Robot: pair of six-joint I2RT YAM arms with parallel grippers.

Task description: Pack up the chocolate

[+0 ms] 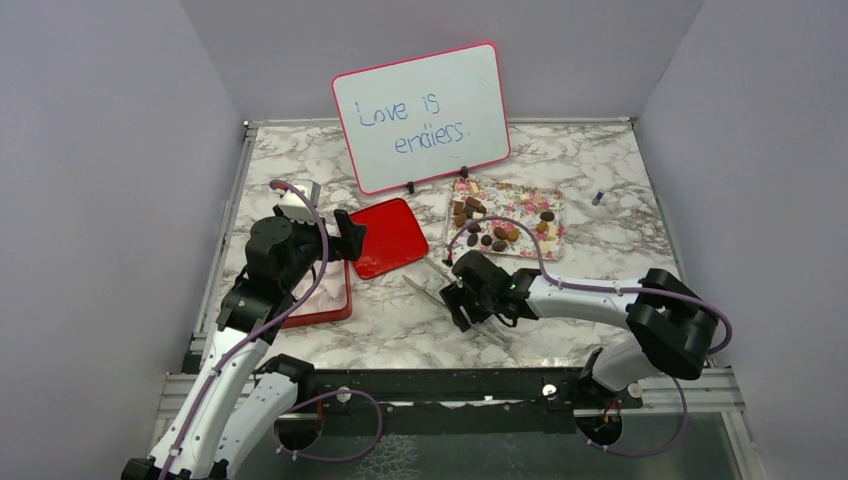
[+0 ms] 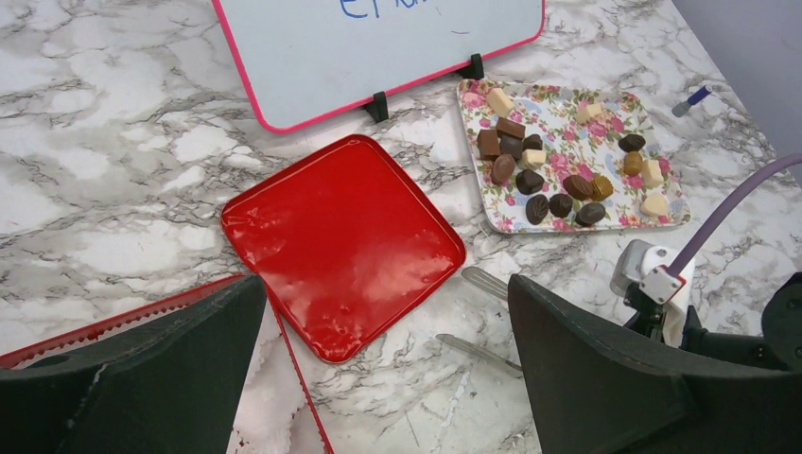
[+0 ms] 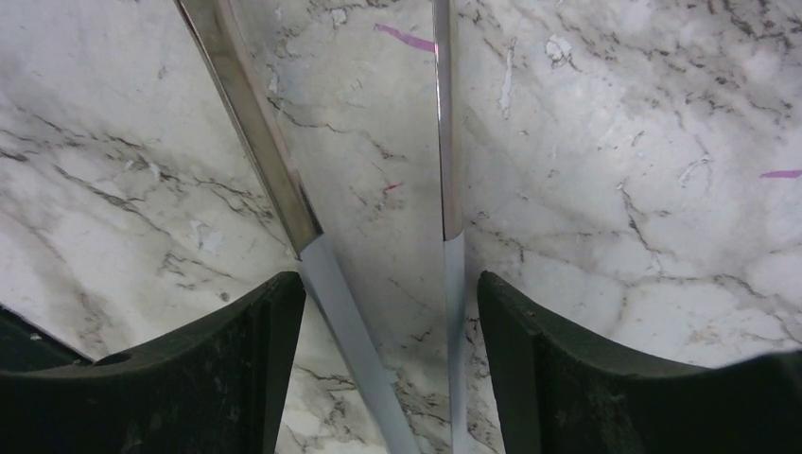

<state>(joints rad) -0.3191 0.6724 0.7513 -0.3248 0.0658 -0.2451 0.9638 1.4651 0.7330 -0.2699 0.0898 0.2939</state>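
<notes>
The left arm rises from its base and bends forward, its left gripper (image 1: pixel 350 236) held above the table well to the left of the rectangular flower-patterned tray (image 2: pixel 567 132). Its fingers are spread wide with nothing between them.

The right arm reaches low and leftward across the white marble-patterned table (image 1: pixel 590 160). The right gripper (image 3: pixel 390 284) points down just in front of the tray's near-left corner. Its fingers stand apart, astride the two arms of the shiny metal tongs (image 3: pixel 255 142) lying flat on the marble. Whether they press on the metal cannot be told.

The chocolate (image 2: pixel 530 181), small dark brown, lighter brown and cream pieces, lies loose on the tray. The scatter runs along the tray's long axis, across the table, and is thickest at the tray's left end. Single pieces are too small to give a heading.

A glossy red square lid (image 2: pixel 345 241) lies flat left of the tray. Further left, the shallow red box base (image 1: pixel 330 300) is mostly covered by the left arm. A pink-framed whiteboard (image 1: pixel 420 115) stands behind the tray's left end. Both ends of the tongs are cut off in the right wrist view.
</notes>
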